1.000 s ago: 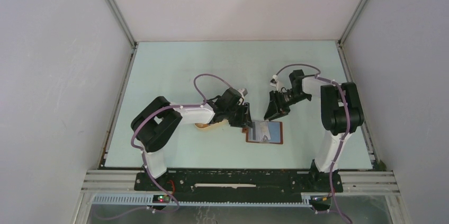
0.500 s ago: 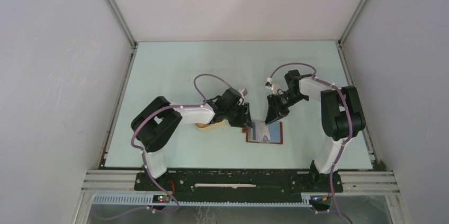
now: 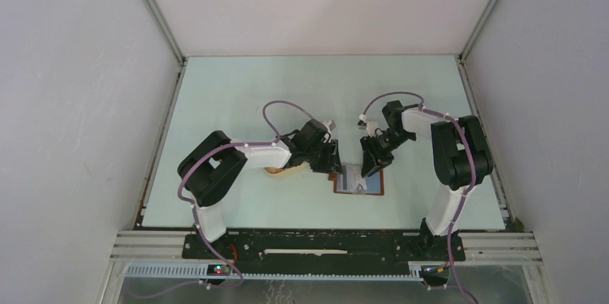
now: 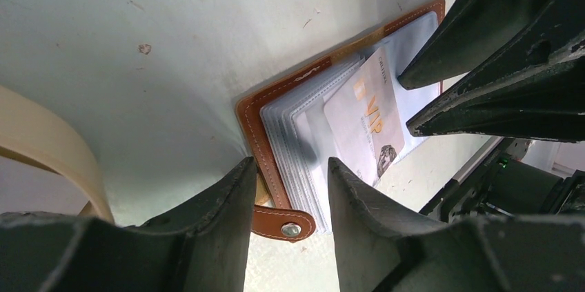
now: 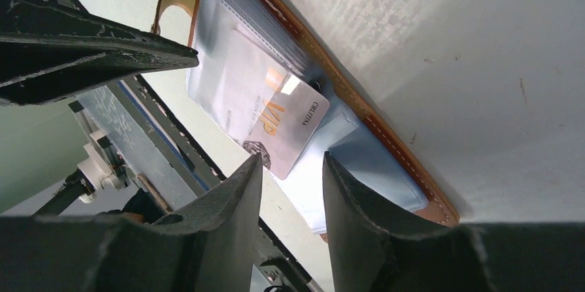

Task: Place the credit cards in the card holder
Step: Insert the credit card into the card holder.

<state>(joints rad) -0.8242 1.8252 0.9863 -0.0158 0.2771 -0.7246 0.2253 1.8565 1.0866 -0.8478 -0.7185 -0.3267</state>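
Observation:
The reddish-brown card holder [image 3: 376, 190] lies open on the table, its clear sleeves facing up [image 4: 290, 109] [image 5: 407, 161]. A whitish credit card marked VIP [image 4: 365, 112] [image 5: 276, 123] lies on the sleeves, and its far end seems to sit under a sleeve. My left gripper [image 3: 332, 165] [image 4: 290, 188] is open and straddles the holder's left edge just above the snap tab [image 4: 286, 223]. My right gripper [image 3: 373, 164] [image 5: 293, 162] is open at the card's free corner, with nothing between its fingers. No other cards show.
An oval cream tray [image 3: 281, 170] [image 4: 52, 137] sits just left of the holder, largely under my left arm. The two grippers face each other closely over the holder. Grey walls enclose the table on three sides.
My right gripper has moved down and towards the near side, closer to the holder and the card. The left gripper and the holder have stayed in place.

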